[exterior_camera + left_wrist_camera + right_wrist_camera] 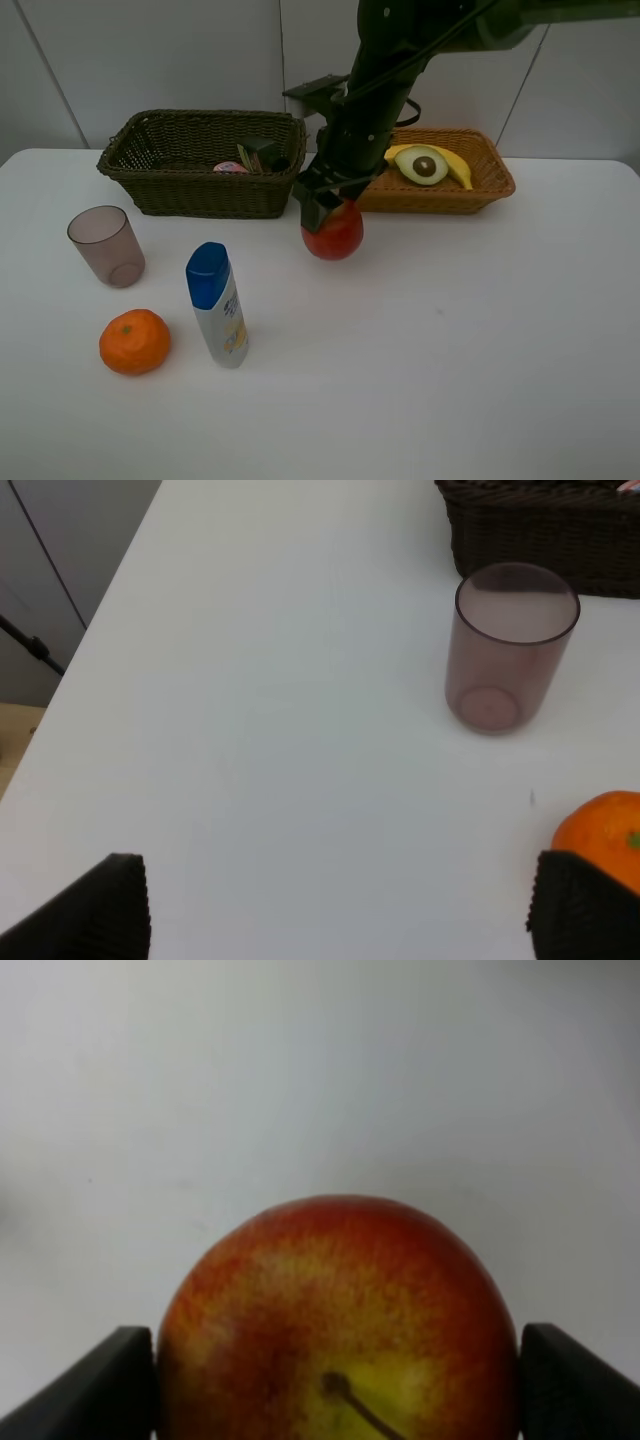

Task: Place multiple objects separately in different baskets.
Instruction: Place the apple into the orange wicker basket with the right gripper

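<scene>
My right gripper (pixel 330 213) reaches down from the back and is shut on the red apple (pixel 336 234), in front of the gap between the two baskets. In the right wrist view the apple (pixel 340 1320) fills the space between both fingers (pixel 100 1385). The dark olive basket (pixel 200 196) holds a pink item (pixel 230 167) and a dark green item (pixel 263 154). A banana (pixel 456 165) and an avocado half (pixel 422 165) lie in the orange-tan basket (pixel 492 183). On the table stand the pinkish cup (pixel 106 246), the orange (pixel 134 341) and the white blue-capped bottle (pixel 217 304). My left gripper (pixel 335 920) is open over bare table near the cup (pixel 512 645) and orange (pixel 605 835).
The table's left edge (pixel 95 610) runs close to my left gripper, with floor beyond it. A white wall stands right behind both baskets. The dark basket's corner (pixel 540 530) lies just past the cup. The right arm (pixel 385 70) leans over the gap between the baskets.
</scene>
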You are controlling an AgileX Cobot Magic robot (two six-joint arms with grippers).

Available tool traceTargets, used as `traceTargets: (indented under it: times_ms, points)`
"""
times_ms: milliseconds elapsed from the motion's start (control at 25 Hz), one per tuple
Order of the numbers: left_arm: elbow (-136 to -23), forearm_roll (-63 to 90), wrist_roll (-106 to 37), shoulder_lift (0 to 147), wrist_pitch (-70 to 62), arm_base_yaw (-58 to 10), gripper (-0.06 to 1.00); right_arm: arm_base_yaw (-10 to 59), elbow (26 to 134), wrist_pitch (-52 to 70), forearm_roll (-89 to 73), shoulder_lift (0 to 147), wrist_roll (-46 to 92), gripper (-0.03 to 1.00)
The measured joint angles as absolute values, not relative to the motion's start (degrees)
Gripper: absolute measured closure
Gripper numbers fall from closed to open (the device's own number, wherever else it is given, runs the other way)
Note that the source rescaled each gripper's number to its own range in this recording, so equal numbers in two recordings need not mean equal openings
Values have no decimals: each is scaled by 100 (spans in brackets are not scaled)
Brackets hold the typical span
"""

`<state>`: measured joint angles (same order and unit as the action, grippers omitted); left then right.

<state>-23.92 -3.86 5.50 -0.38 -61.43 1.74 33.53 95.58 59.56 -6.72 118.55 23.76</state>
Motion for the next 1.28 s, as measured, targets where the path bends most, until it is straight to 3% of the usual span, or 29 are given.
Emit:
traceTargets:
  times_ms: [400, 680, 1280]
  points:
    - [-2392, -386, 550, -38, -6143, 174, -5, 2740, 9587, 6227, -704, 11415, 2577, 35]
    - [-2392, -386, 550, -38, -6143, 174, -5, 2342, 10278, 6285, -704, 11415, 2581, 35]
    - [-2392, -386, 550, -38, -6143, 174, -5, 1863, 10513, 4500, -1130, 12080, 2595, 35]
